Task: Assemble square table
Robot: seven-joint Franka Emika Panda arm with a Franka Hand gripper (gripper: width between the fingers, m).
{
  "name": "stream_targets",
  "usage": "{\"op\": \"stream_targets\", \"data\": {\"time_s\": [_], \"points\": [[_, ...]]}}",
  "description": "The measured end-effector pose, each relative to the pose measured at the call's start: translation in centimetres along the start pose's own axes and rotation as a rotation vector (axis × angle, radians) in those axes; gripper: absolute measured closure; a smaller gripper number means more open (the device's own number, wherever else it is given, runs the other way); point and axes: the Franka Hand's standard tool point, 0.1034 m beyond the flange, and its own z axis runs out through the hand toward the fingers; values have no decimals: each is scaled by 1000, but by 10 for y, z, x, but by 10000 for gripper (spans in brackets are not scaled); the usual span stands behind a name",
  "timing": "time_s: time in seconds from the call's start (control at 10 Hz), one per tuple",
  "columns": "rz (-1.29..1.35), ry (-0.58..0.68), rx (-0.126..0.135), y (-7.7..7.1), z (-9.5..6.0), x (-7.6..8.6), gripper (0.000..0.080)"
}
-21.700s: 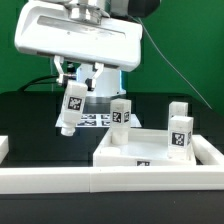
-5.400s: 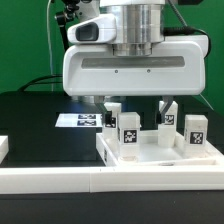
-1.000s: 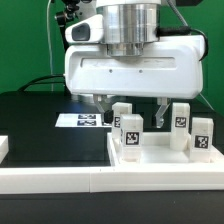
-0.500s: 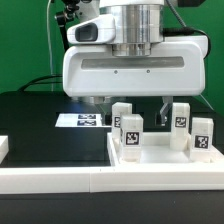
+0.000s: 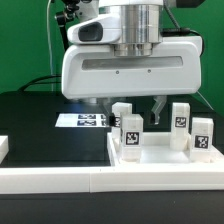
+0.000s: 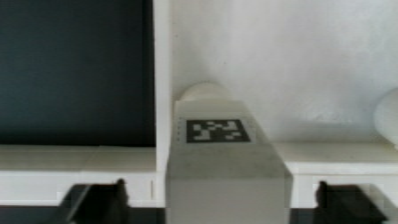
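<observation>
The tool [image 5: 133, 108] hangs over a white leg [image 5: 122, 112] with a black-and-white tag [image 6: 217, 131]; no words show. Its grip is open.

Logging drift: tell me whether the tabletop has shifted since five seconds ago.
Yes. The tabletop slid toward the exterior view's right, away from the marker board.

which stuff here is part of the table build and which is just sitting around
Part of the job:
- white table top
- legs standing on it
- gripper

Just lying about:
- marker board
- white rail along the front
</observation>
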Motion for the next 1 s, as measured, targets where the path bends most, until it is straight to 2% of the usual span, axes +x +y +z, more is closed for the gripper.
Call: {"op": "stream_targets", "data": {"time_s": [0.1,0.2,0.6,1.0], "points": [[0,0,0,0,0,0,378],[0,0,0,0,0,0,512],[72,0,1,0,0,0,511],[432,-1,3,3,0,0,511]]}}
